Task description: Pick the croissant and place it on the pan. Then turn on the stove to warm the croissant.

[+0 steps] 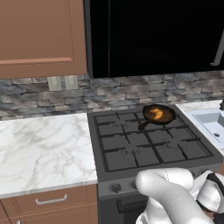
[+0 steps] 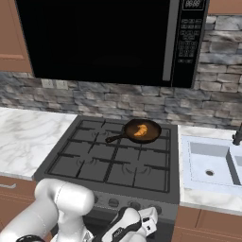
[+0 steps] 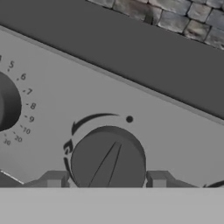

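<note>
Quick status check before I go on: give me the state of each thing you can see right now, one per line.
croissant: lying inside the pan.
pan: upright on the stove's back burner, handle toward the front left.
stove: no flame visible on any burner.
knob: end effector fingertips on either side of it; on or off, I cannot tell.
end effector: down at the stove's front panel, jaws around the knob.
sink: nothing visible in the basin.

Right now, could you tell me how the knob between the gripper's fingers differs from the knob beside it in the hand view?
The centred knob shows all but its lower edge, which the gripper hides, with a raised ridge across its face; the neighbouring knob is cut off by the picture's edge. Numbers ring the neighbouring knob; an arc and a dot mark the centred one. A finger tip stands at each side of the centred knob. Both are round, grey, on the stove front.
</note>
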Motion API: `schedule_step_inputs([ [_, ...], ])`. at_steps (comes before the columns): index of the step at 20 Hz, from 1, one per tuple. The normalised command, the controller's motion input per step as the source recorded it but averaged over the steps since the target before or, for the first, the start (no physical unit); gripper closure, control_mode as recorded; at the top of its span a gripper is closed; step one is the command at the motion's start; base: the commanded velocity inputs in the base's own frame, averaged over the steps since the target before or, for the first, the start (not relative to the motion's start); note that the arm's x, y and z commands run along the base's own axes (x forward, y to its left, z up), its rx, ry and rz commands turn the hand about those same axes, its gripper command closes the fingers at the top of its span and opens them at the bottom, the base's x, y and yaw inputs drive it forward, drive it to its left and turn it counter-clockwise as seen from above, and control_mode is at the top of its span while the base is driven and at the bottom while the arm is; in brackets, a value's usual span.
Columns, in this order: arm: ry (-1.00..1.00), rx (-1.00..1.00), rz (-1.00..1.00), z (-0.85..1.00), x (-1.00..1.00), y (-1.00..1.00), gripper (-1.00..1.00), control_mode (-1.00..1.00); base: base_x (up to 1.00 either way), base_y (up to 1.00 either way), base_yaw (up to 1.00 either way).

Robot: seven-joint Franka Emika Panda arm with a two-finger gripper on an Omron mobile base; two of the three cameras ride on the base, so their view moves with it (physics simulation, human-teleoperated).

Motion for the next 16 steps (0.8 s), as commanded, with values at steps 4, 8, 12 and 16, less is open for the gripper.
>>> schedule_step_inputs([
  [4,0.00,-0.08,0.00,0.02,0.00,0.00,1.00,-1.00,0.00,0.00,0.00],
  [8,-0.01,-0.08,0.00,0.00,0.00,0.00,1.00,-1.00,0.00,0.00,0.00],
  [12,-0.12,-0.08,0.00,0.00,0.00,0.00,1.00,-1.00,0.00,0.00,0.00],
  [16,-0.12,-0.08,0.00,0.01,0.00,0.00,1.00,-1.00,0.00,0.00,0.00],
])
